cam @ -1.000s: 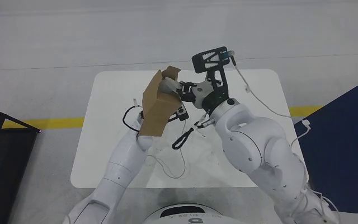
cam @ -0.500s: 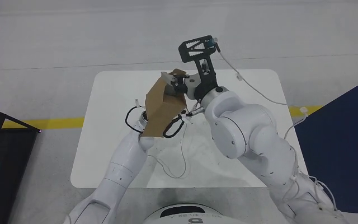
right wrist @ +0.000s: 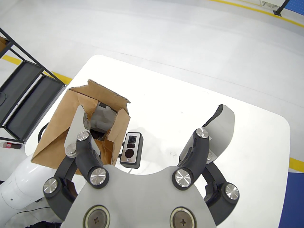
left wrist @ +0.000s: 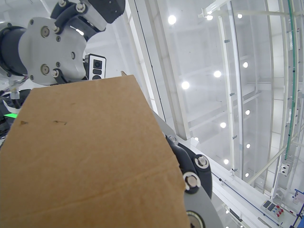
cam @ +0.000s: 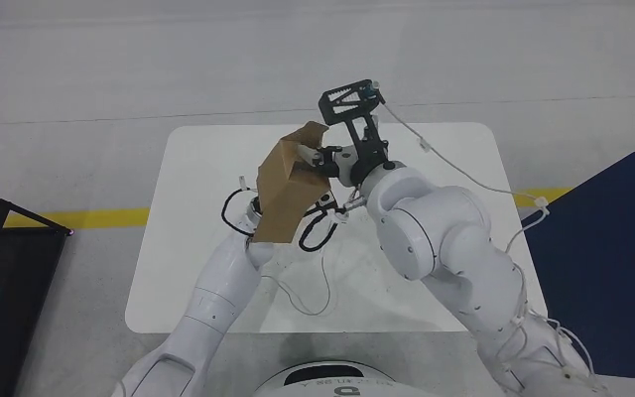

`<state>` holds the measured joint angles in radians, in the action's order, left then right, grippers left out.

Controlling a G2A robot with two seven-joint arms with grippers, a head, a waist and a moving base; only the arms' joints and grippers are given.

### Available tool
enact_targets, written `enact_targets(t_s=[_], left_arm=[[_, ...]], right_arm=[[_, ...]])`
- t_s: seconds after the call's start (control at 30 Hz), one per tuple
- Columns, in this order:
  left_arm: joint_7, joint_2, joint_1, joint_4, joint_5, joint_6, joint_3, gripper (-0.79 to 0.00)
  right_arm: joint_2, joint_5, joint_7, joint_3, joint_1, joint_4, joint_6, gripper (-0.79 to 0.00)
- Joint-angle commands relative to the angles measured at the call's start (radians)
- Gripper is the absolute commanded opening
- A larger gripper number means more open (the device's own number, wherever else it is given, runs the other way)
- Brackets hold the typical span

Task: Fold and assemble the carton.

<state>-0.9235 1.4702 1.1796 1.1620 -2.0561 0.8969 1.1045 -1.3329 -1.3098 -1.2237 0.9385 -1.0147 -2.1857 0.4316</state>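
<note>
The brown carton (cam: 286, 191) is held up above the white table (cam: 198, 258), open end facing away from me. My left gripper is shut on one carton wall; one of its fingers (left wrist: 192, 167) shows beside the cardboard (left wrist: 90, 155), and grey parts show inside the opening (right wrist: 102, 119). My right gripper (cam: 316, 157) stands open at the carton's mouth. One of its fingers (right wrist: 77, 122) lies against a flap inside the open end (right wrist: 106, 110). The other finger (right wrist: 222, 124) hangs free over the table (right wrist: 166, 91).
A black rack (cam: 20, 258) stands on the floor left of the table. A thin cable (cam: 446, 164) runs from the right arm across the table's far right. A blue panel (cam: 595, 228) stands to the right.
My right gripper has swung left and closed in on the carton's open end. The carton's top flap now leans more toward that gripper.
</note>
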Motion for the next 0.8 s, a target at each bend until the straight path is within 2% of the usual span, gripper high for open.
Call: enact_targets(t_s=[0.0,0.17,0.53,0.57,0.67,0.77], left_arm=[[0.000,-0.001,0.000,0.002,-0.002,0.000,0.000,-0.785],[-0.001,-0.003,0.001,0.004,-0.002,-0.001,0.000,-0.785],[-0.029,-0.007,-0.005,-0.004,0.036,-0.029,-0.006,-0.785],[-0.039,-0.008,-0.006,-0.005,0.044,-0.039,-0.009,-0.785],[-0.084,-0.011,-0.013,-0.010,0.079,-0.084,-0.011,-0.785],[-0.160,-0.017,-0.026,-0.023,0.160,-0.160,-0.021,-0.785]], right_arm=[[-0.002,0.004,-0.001,-0.001,-0.005,-0.004,-0.004,0.000],[-0.013,0.121,0.074,0.052,-0.030,-0.070,0.046,0.000],[-0.013,0.121,0.074,0.052,-0.030,-0.070,0.046,0.000],[-0.015,0.163,0.090,0.057,-0.039,-0.078,0.052,0.000],[-0.034,0.529,0.182,0.196,-0.073,-0.085,0.143,0.000],[-0.044,0.850,0.205,0.338,-0.061,0.028,0.123,0.000]])
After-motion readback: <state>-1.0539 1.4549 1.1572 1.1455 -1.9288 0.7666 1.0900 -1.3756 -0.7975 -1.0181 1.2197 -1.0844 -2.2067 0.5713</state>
